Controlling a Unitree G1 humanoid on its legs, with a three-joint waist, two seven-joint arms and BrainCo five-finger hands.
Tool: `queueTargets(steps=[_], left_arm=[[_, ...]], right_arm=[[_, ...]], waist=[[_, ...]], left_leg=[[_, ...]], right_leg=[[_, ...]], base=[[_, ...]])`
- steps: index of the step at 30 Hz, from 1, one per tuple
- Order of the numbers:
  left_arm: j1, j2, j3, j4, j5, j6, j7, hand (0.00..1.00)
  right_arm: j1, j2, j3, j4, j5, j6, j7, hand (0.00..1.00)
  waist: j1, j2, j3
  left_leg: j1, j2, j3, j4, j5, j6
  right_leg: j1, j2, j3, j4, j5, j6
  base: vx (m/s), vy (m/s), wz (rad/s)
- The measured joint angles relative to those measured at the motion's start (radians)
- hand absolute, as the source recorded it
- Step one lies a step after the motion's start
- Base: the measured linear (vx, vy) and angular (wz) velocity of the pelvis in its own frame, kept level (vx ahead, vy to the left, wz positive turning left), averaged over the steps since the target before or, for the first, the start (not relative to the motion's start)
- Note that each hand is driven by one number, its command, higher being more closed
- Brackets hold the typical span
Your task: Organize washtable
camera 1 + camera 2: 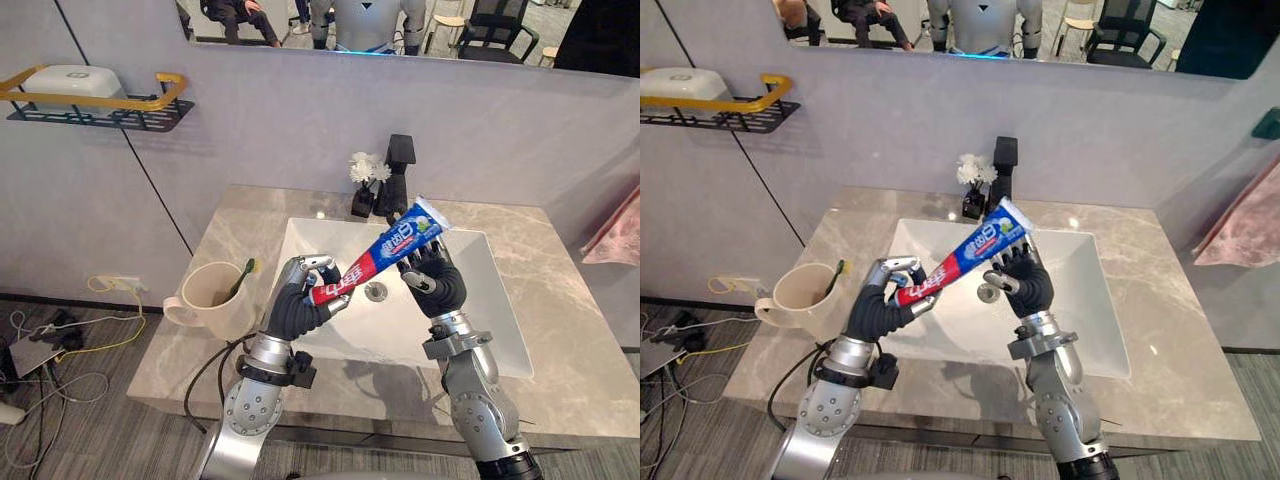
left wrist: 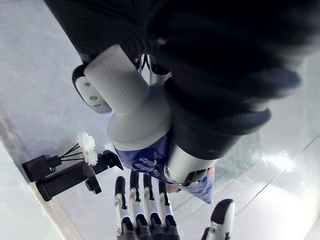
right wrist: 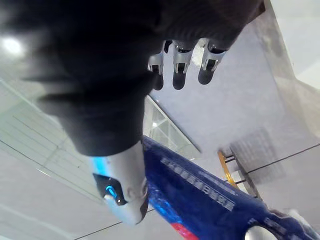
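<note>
The table (image 1: 560, 330) is grey marble with a white sink (image 1: 480, 300) set in the middle. Both hands are raised over the sink, with the toothpaste (image 1: 385, 250) slanting between them.

The left hand (image 1: 300, 305) is over the sink's left side. Its fingers and thumb are curled tight round the tube's red lower end. From there the tube climbs toward the back edge.

The right hand (image 1: 437, 285) is open near the tube's blue upper part, and the white end sticks out past it. That hand isn't gripping the tube yet.

A cup (image 1: 205, 300) sits at the left edge with a toothbrush (image 1: 243, 275) in it. The black faucet (image 1: 398, 170) is at the back edge, behind the sink.
</note>
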Motion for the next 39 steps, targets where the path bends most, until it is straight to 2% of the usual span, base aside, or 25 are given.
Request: queueTargets(steps=[11, 18, 19, 39], left_arm=[[-0.001, 0.001, -0.032, 0.027, -0.016, 0.0, 0.0, 1.0], [-0.004, 0.001, -0.059, 0.066, -0.036, 0.0, 0.002, 1.0], [-0.004, 0.001, -0.063, 0.075, -0.037, 0.0, 0.002, 1.0], [-0.035, -0.003, -0.074, 0.162, -0.037, -0.023, 0.019, 1.0]], right_arm=[[-0.021, 0.016, 0.057, 0.0, 0.028, 0.0, -0.002, 0.0], [-0.063, 0.019, 0.084, 0.0, 0.037, -0.002, -0.002, 0.0], [-0.065, 0.018, 0.093, 0.0, 0.038, -0.002, -0.003, 1.0], [-0.085, 0.019, 0.113, 0.0, 0.041, 0.005, -0.005, 1.0]], waist=[[0.0, -0.008, 0.0], [0.002, -0.022, 0.003], [0.003, -0.025, 0.003], [0.002, -0.028, 0.002]], left_leg=[[0.004, -0.001, -0.006, -0.013, 0.012, -0.003], [0.007, -0.001, -0.015, -0.027, 0.023, -0.002], [0.007, -0.001, -0.015, -0.027, 0.023, -0.002], [0.008, -0.002, -0.015, -0.027, 0.023, -0.002]], right_leg=[[0.002, 0.001, -0.004, -0.006, 0.0, 0.0], [0.003, 0.001, -0.015, -0.005, 0.0, 0.0], [0.003, 0.001, -0.015, -0.005, 0.0, 0.0], [0.003, 0.001, -0.013, -0.005, 0.0, 0.0]], base=[[-0.02, -0.013, 0.01], [-0.02, -0.014, 0.04], [0.0, 0.0, 0.0], [0.0, 0.0, 0.0]])
